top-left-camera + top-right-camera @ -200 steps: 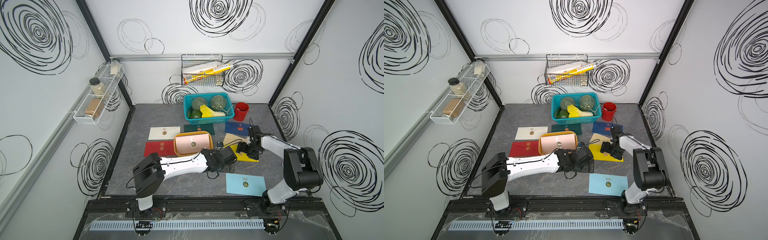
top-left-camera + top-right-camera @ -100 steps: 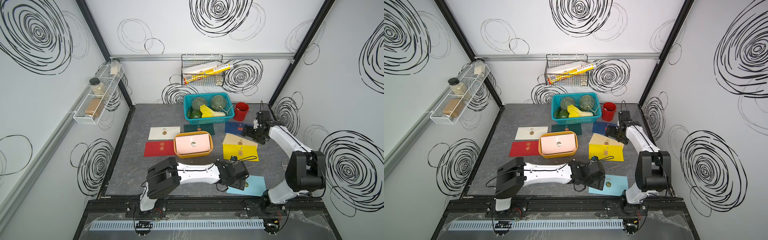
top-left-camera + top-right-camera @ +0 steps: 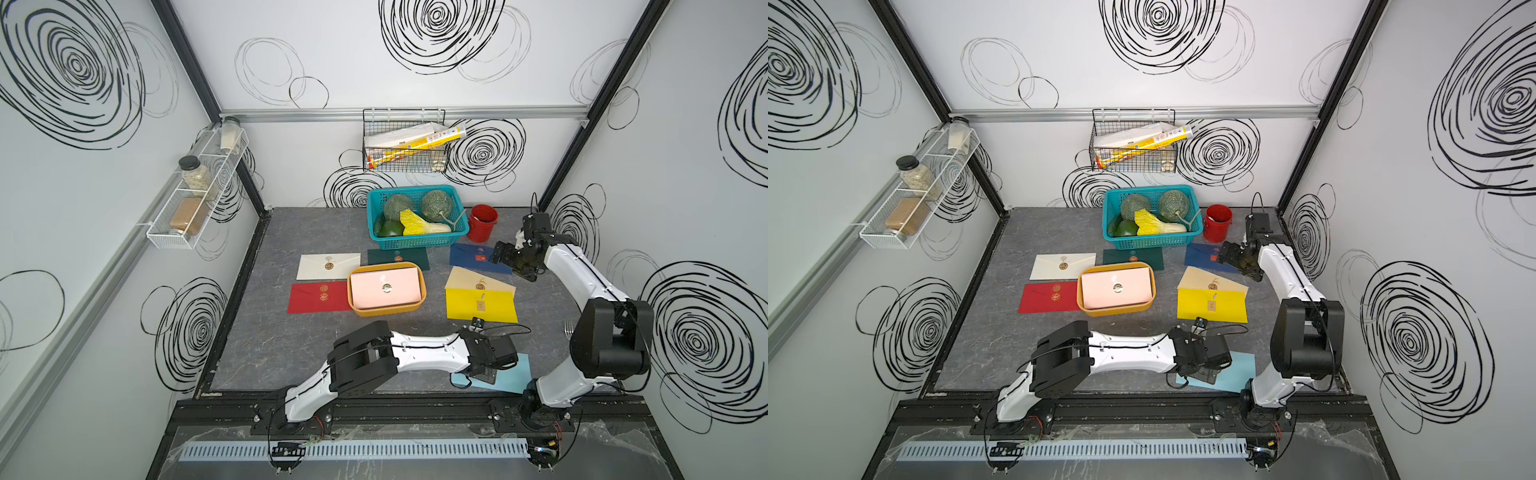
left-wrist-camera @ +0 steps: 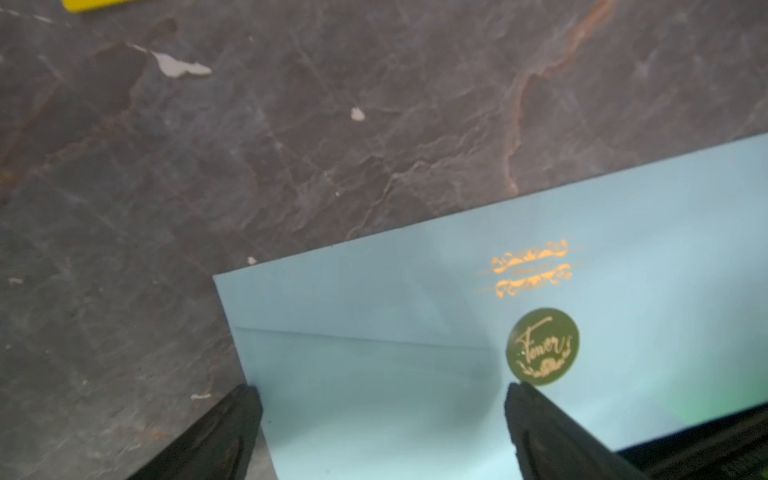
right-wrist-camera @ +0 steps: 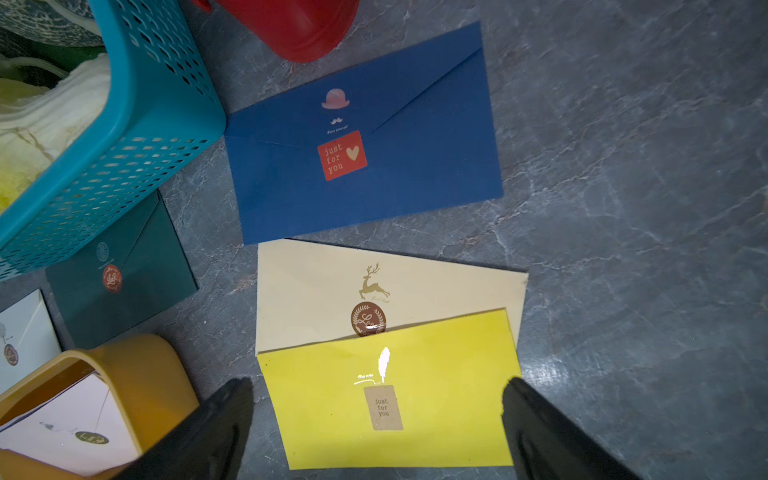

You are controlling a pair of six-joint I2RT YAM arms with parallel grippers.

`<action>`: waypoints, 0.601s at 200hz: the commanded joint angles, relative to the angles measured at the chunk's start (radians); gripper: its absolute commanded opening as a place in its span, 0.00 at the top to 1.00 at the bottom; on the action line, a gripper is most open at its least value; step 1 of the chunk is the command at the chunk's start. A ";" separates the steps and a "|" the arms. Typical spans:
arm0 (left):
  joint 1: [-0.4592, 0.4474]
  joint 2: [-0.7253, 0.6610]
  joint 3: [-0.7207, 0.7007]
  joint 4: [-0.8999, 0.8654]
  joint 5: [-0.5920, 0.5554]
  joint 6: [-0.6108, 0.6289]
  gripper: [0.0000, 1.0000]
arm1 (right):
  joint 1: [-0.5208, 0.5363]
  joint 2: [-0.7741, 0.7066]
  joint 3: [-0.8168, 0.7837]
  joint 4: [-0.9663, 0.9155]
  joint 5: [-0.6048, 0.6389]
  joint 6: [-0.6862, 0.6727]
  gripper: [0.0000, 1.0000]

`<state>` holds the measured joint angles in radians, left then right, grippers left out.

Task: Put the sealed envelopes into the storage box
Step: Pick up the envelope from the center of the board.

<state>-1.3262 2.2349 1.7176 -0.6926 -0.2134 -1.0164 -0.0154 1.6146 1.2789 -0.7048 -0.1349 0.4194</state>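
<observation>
Sealed envelopes (image 3: 482, 305): seven lie flat on the table (image 3: 291, 353); the pink envelope (image 3: 384, 291) lies inside the storage box (image 3: 423, 286).
Storage box: mid-table, beside the red envelope (image 3: 318, 297).
Left gripper (image 4: 382, 395): jaws spread wide, empty, low over the light blue envelope (image 4: 374, 311).
Right gripper (image 5: 376, 386): jaws wide apart, empty, above the navy envelope (image 5: 415, 178).

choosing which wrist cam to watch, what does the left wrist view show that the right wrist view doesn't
Only the left wrist view: the light blue envelope with its round green seal, lying beneath the open left gripper. Only the right wrist view: the navy envelope, beige envelope, dark green envelope, storage box, teal basket, red bucket and the open right gripper. Both: the yellow envelope, just a corner in the left wrist view, and the grey table.
</observation>
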 commanded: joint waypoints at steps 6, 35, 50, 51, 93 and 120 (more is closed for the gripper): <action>0.036 0.053 -0.044 -0.098 -0.062 -0.053 0.01 | 0.001 0.002 -0.013 -0.008 -0.026 0.004 0.03; 0.057 0.042 -0.098 -0.124 -0.112 -0.061 0.01 | 0.001 -0.010 -0.028 0.017 -0.064 0.007 0.03; 0.068 0.032 -0.142 -0.130 -0.132 -0.076 0.01 | 0.005 -0.023 -0.048 0.034 -0.085 0.007 0.03; 0.069 0.031 -0.147 -0.130 -0.133 -0.077 0.01 | 0.006 -0.024 -0.049 0.035 -0.085 0.007 0.03; 0.124 -0.065 -0.384 -0.046 -0.113 -0.129 0.01 | 0.112 -0.060 -0.112 0.054 -0.071 -0.012 0.02; 0.135 -0.146 -0.509 -0.020 -0.117 -0.155 0.01 | 0.177 -0.115 -0.179 0.076 -0.073 0.015 0.00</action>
<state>-1.2152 2.0529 1.3640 -0.5964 -0.3843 -1.1233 0.1131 1.5738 1.1526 -0.6537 -0.2031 0.4171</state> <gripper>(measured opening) 0.991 0.993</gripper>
